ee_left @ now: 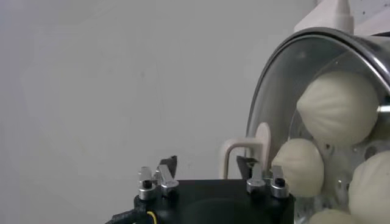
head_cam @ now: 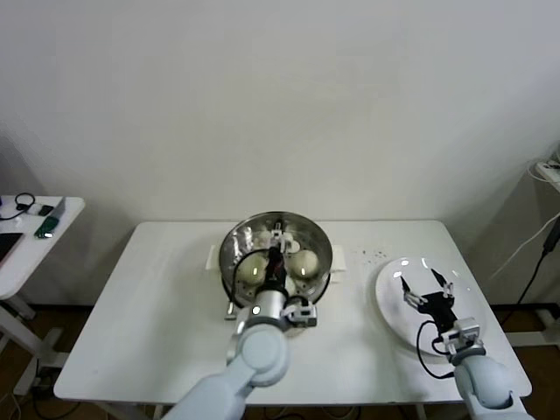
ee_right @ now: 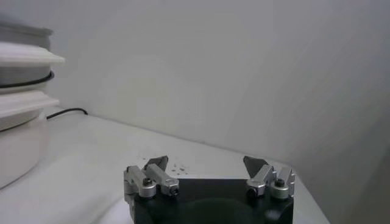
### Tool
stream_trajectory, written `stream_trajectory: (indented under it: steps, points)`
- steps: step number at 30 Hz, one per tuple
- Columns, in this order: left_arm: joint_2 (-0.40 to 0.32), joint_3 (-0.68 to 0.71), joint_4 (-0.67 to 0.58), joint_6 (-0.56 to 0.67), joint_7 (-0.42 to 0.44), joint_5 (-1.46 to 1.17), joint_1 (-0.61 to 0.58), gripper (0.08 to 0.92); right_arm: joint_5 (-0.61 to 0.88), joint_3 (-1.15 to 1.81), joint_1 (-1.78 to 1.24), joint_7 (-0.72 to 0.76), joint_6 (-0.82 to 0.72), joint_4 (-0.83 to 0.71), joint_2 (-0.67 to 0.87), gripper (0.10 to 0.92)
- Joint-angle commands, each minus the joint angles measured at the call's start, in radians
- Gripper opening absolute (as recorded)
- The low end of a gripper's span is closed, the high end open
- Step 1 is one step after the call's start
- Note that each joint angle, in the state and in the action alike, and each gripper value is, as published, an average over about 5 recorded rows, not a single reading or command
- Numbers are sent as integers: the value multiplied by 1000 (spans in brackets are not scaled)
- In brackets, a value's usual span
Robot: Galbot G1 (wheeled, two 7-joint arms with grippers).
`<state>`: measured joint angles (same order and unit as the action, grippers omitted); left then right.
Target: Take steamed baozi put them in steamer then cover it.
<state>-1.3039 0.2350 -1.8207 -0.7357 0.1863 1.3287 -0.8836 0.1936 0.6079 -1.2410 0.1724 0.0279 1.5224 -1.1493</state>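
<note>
Now the left gripper hangs over the middle of the steamer at the centre of the head view, its fingers spread apart and holding nothing; in its wrist view the two tips stand wide, with part of the lid's cream handle between them. Beside it, inside the pot, the buns sit on the perforated tray (two show clearly from above, one either side of the arm, and the left wrist view catches about four pale domes at its right edge). Out at the lower right of the head view the right gripper hovers over the white plate, fingers likewise parted and empty; the plate looks bare.

The buns look soft and light, easily dented, so I would guess a gentle pinch across the widest part of the dome suits them best. The steamer is stiff, shiny steel, probably slick; its cream side handle seems the safe place to hold. A clear lid covers the steamer. No brand or writing can be read on anything.
</note>
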Motion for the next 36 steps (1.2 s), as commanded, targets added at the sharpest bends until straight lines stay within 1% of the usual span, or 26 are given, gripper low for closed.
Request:
stream_trajectory:
  steps: [1, 4, 6, 10, 14, 16, 20, 23, 26, 30, 33, 36]
  points:
    - [109, -12, -143, -50, -21, -100, -33, 703, 14, 4, -1, 8, -27, 3, 3, 823]
    - [134, -19, -180, -50, -28, -127, -64, 780, 12, 6, 1, 10, -29, -3, 5, 823]
    - [147, -30, -198, -50, -39, -142, -87, 810, 11, 6, 4, 10, -30, -6, 7, 823]
    - [170, -76, -235, -36, -69, -172, -139, 822, 10, 6, 6, 13, -30, -8, 11, 823]
    - [196, -153, -299, 10, -115, -260, -212, 823, 9, 7, 5, 15, -26, -8, 15, 823]
    - [204, -201, -331, 49, -164, -356, -251, 823, 9, 8, 4, 16, -21, -8, 16, 823]
    - [206, -341, -349, 218, -313, -556, -333, 823, 7, 11, -4, 20, -6, -3, 16, 823]
    - [199, -452, -366, 316, -377, -757, -405, 823, 3, 12, -19, 23, 2, 14, 10, 823]
    - [181, -571, -377, 422, -409, -899, -488, 823, 12, 16, -31, 23, 13, 31, 1, 823]
    - [133, -711, -342, 561, -386, -1044, -580, 823, 24, 23, -46, 29, 24, 43, -9, 823]
    - [71, -784, -312, 642, -355, -1157, -619, 823, 24, 27, -57, 36, 33, 48, -17, 823]
    - [-5, -837, -271, 712, -335, -1214, -646, 823, 30, 30, -68, 40, 43, 55, -25, 823]
